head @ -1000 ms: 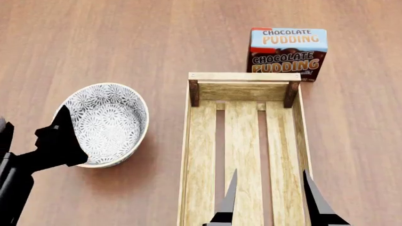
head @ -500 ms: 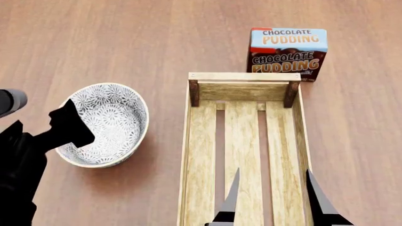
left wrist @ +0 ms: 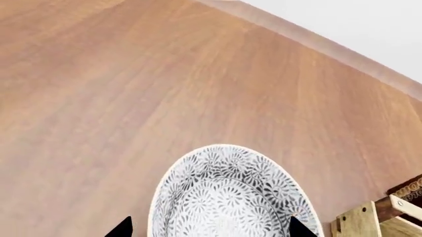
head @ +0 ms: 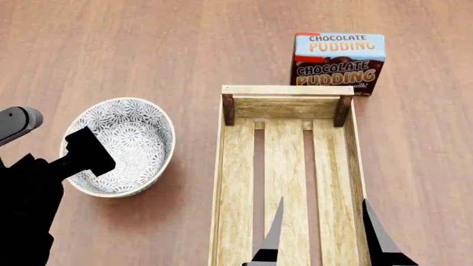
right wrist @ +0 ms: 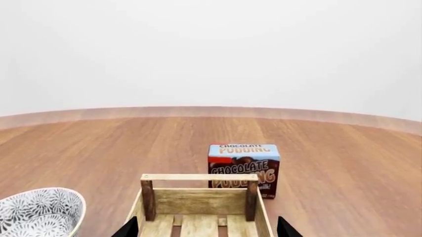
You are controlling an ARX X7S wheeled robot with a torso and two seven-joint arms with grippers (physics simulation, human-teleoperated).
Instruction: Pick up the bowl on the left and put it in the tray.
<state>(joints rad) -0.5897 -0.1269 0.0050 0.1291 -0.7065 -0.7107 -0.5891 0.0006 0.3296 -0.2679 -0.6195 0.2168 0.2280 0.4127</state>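
Note:
The bowl [head: 126,141], white with a dense grey-black floral pattern, rests on the wooden table left of the tray [head: 287,106]. My left gripper [head: 87,156] hangs over the bowl's left part, dark against the pattern. In the left wrist view the left gripper [left wrist: 211,229] is open. One fingertip sits just outside the bowl [left wrist: 228,197] rim and the other over its opposite rim. The right gripper [head: 323,239] is open above the near end of the tray, nothing between its fingers. The right wrist view shows the tray [right wrist: 197,200] and the bowl [right wrist: 39,212].
A blue-brown chocolate pudding box [head: 338,62] stands upright just behind the tray's far right corner; the same pudding box [right wrist: 244,165] shows in the right wrist view. A tray corner post [left wrist: 359,222] lies close beside the bowl.
My left arm has swung right and turned over the bowl, and a grey wrist part has come into view at the left edge. The right gripper has barely shifted. The bowl has not moved.

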